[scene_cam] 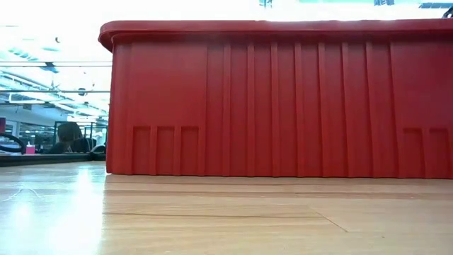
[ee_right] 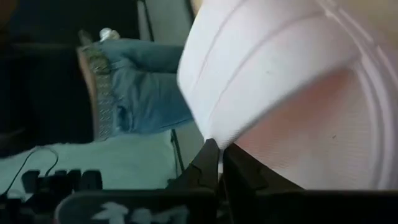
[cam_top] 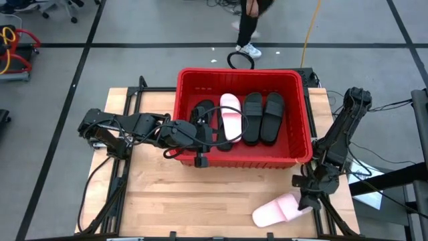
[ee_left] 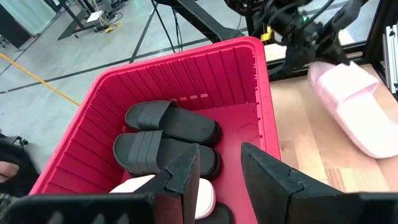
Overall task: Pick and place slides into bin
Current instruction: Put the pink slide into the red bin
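The red bin (cam_top: 301, 144) stands at the table's middle far side and fills the low view (scene_cam: 283, 99). In it lie black thong sandals (cam_top: 207, 120), a pink slide (cam_top: 231, 115) and two black slides (cam_top: 262, 117), which also show in the left wrist view (ee_left: 168, 134). My left gripper (ee_left: 217, 168) is open and empty above the bin's near left part. A second pink slide (cam_top: 277, 209) lies on the table near the right front edge. My right gripper (cam_top: 307, 199) is shut on its right end. My right gripper pinches a thin edge of the pink slide (ee_right: 214, 144) between its two fingers, at the slide's end toward the table's right (cam_top: 301, 202). The fingers come from above, slanting down. The slide's other end (cam_top: 261, 215) rests on the table.
Bare wood lies in front of the bin (cam_top: 200, 194). The table's near edge and right edge are close to the pink slide. A person stands beyond the table's far edge (cam_top: 249, 27), and jeans (ee_right: 130, 87) show in the right wrist view.
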